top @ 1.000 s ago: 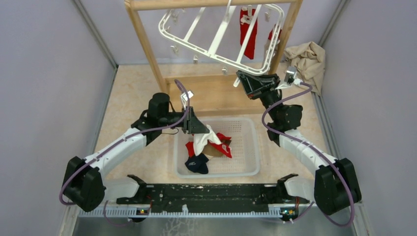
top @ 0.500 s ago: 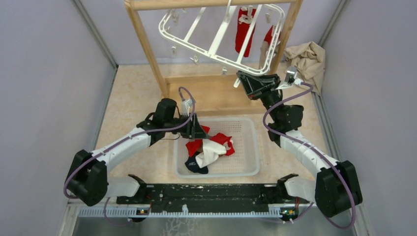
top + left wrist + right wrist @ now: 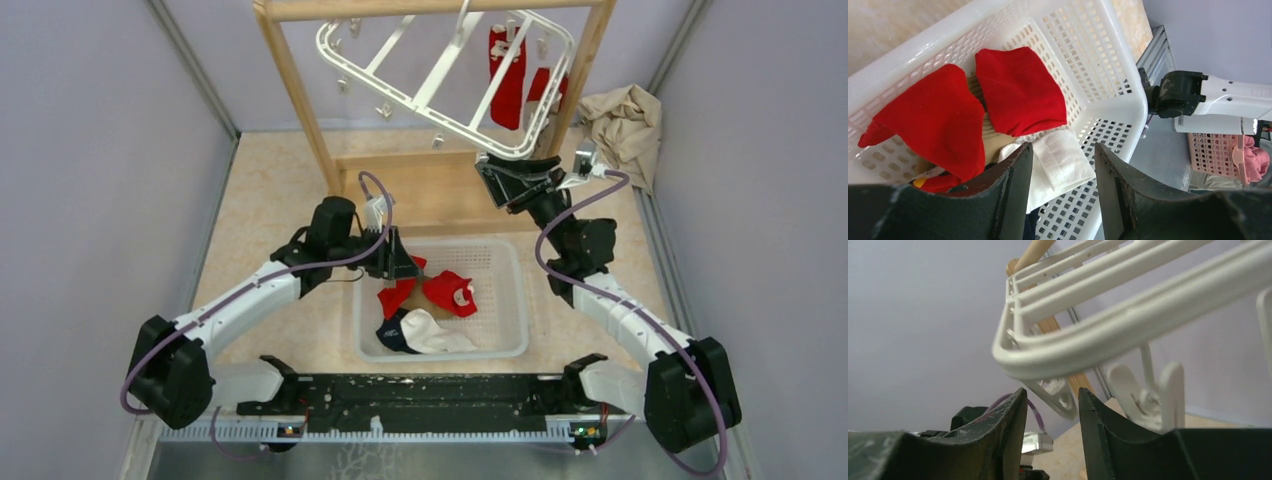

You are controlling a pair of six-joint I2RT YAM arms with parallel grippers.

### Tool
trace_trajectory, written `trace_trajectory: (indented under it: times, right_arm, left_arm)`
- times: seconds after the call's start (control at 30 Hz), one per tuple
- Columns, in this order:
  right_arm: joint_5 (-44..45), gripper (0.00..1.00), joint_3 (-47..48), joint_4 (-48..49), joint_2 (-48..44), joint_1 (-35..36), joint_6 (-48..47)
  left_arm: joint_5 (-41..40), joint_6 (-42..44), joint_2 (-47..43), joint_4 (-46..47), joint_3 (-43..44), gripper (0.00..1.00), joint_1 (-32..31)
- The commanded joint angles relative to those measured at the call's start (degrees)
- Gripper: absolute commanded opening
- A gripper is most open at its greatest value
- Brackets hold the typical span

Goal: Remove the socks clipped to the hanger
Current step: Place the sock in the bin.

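We see the left gripper (image 3: 408, 267) low over the upper left corner of the basket (image 3: 516, 300), its jaws apart and holding nothing. In the basket lie two red socks (image 3: 1018, 90), a white sock (image 3: 1060, 160) and a navy sock (image 3: 393, 338). The right gripper (image 3: 488, 168), centre right of the top view, sits just under the lower corner of the hanger (image 3: 418, 101), jaws apart, gripping nothing. Two clipped socks (image 3: 508, 75), both red, hang at the hanger's upper right, inside the wooden frame (image 3: 300, 90).
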Motion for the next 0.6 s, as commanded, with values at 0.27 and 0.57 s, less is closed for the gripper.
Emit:
trace_trajectory:
  times: [0.27, 0.57]
  right_arm:
    - [-2.52, 0.46, -7.44, -4.6, -6.95, 0.3, -3.03]
    - [8.62, 0.5, -12.18, -21.79, -17.88, 0.19, -11.78]
  left_arm:
    - [0.26, 1.15, -1.66, -1.57, 5.13, 0.55, -0.57]
    - [0.79, 0.91, -1.82, -1.14, 5.26, 0.56, -0.59]
